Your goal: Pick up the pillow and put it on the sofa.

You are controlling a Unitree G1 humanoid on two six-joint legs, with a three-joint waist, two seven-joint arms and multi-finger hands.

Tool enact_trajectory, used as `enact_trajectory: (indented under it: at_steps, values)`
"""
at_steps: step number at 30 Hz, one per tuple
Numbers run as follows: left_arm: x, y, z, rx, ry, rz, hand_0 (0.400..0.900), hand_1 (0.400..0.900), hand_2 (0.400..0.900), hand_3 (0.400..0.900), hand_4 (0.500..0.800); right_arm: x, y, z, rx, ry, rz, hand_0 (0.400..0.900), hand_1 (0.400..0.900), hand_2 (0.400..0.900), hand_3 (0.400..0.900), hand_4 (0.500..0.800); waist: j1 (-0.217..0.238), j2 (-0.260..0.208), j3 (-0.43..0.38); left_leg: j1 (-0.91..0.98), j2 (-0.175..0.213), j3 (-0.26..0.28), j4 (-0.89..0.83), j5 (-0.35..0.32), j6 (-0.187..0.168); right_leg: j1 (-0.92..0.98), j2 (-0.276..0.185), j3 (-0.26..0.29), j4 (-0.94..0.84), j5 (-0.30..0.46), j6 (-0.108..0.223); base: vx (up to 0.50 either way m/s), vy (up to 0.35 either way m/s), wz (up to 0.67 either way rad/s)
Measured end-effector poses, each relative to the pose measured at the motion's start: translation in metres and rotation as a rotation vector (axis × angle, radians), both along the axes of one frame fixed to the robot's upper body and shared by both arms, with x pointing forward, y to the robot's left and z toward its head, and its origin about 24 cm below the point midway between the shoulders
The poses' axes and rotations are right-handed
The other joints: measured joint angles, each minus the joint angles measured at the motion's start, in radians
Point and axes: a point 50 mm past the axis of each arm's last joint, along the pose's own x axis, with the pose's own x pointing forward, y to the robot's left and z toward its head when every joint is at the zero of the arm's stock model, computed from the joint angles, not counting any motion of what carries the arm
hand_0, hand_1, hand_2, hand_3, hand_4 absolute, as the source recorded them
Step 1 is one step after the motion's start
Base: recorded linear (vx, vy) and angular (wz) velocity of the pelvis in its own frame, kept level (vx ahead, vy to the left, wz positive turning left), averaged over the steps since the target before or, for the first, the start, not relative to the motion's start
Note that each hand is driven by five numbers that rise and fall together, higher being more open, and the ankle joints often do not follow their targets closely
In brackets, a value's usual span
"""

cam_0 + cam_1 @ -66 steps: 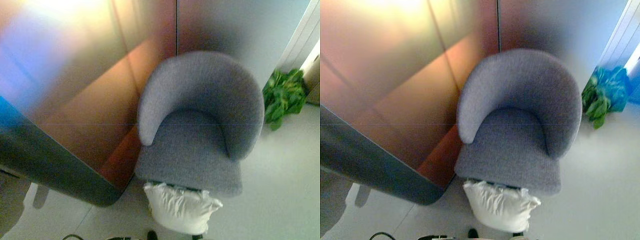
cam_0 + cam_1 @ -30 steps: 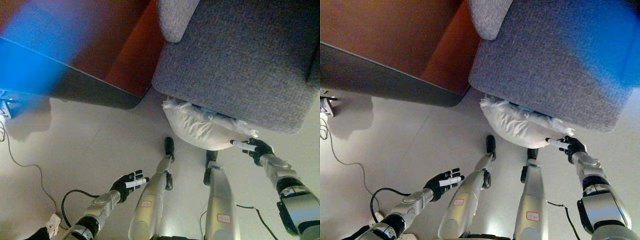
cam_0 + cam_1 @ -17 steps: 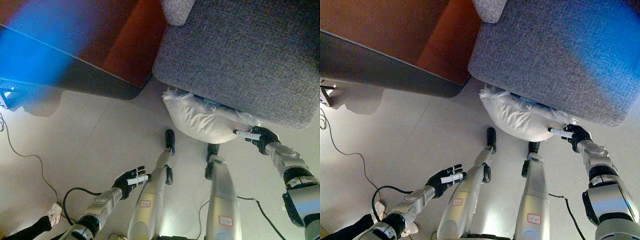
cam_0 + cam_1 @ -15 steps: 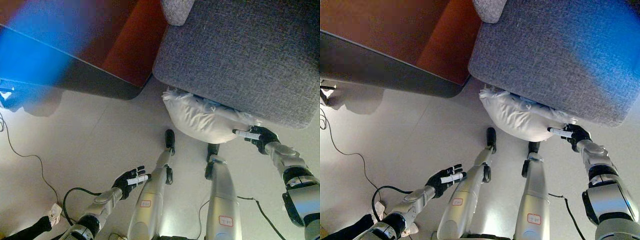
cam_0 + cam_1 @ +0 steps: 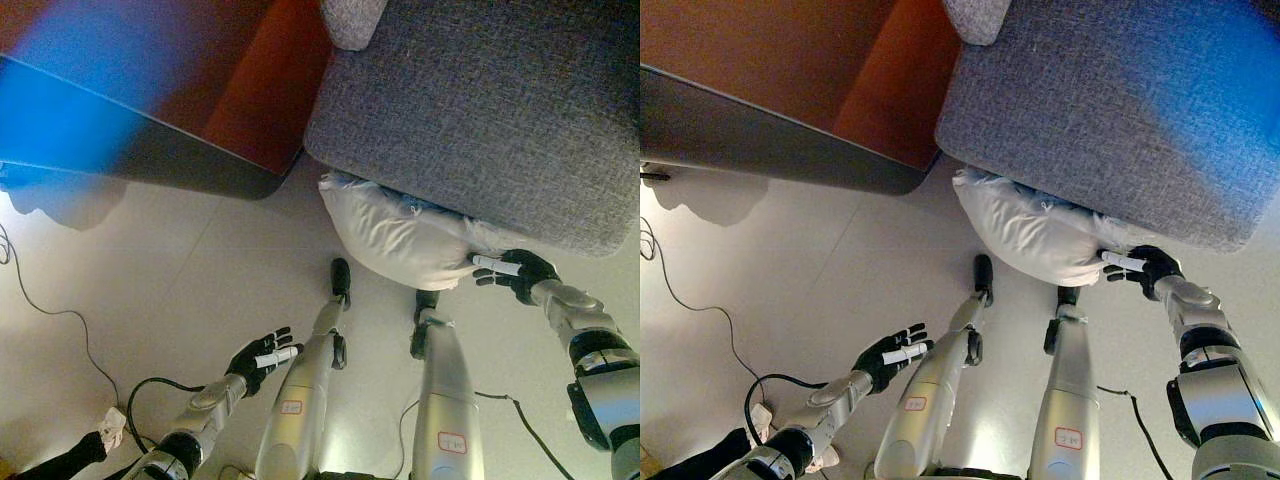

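Note:
A white pillow (image 5: 400,235) lies on the floor against the front edge of the grey sofa (image 5: 480,110), partly tucked under it. My right hand (image 5: 517,273) is at the pillow's right end, with a straight white-tipped finger (image 5: 494,264) lying against the fabric; it also shows in the right eye view (image 5: 1143,266). My left hand (image 5: 262,359) is open and empty, pointing down, low over the floor at the lower left, well apart from the pillow.
A dark wood panel with a rounded grey base (image 5: 170,150) stands to the left of the sofa. A thin cable (image 5: 45,310) runs across the pale floor (image 5: 180,270) at the far left.
The view tipped down from the whole sofa to its front edge and both arms came into view. My right hand has closed in on the pillow's right end. The left hand has barely moved.

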Motion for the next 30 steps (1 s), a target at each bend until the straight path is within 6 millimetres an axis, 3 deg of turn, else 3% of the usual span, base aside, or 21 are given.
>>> enact_trajectory:
  at_steps: [12,22,28,30]
  values:
    - [-0.010,0.002,-0.006,-0.001,0.033,0.010,0.900,0.900,0.900,0.900,0.800,-0.004,0.001,-0.006,0.016,0.016,0.036,0.400,0.400,0.400,0.400,0.500,-0.002,0.000,0.000,0.075,0.001,0.001,-0.033,0.009,-0.006,0.062,0.001,0.000,-0.011,0.000,0.000,0.00,-0.003,-0.01]
    - [-0.020,0.012,-0.014,0.003,0.093,0.057,0.900,0.900,0.900,0.900,0.800,-0.030,0.005,-0.039,0.027,0.049,0.130,0.400,0.400,0.400,0.400,0.500,-0.004,-0.001,0.000,0.256,0.016,-0.018,-0.107,0.009,-0.003,0.268,0.016,-0.035,-0.114,0.007,0.011,0.04,-0.058,-0.03]
    - [-0.032,0.023,-0.021,0.037,0.140,0.079,0.900,0.900,0.900,0.900,0.800,-0.041,0.009,-0.049,0.028,0.054,0.198,0.400,0.400,0.400,0.400,0.500,-0.008,-0.022,-0.008,0.334,0.027,-0.015,-0.126,-0.009,-0.002,0.363,0.028,-0.038,-0.171,0.013,0.018,0.11,-0.049,-0.04]
    - [-0.044,0.033,-0.025,0.040,0.173,0.106,0.900,0.900,0.900,0.900,0.800,-0.051,0.015,-0.061,0.033,0.088,0.239,0.400,0.400,0.400,0.400,0.500,-0.007,-0.063,-0.035,0.375,0.035,-0.012,-0.134,-0.018,0.000,0.415,0.038,-0.040,-0.210,0.018,0.017,0.16,-0.018,-0.07]
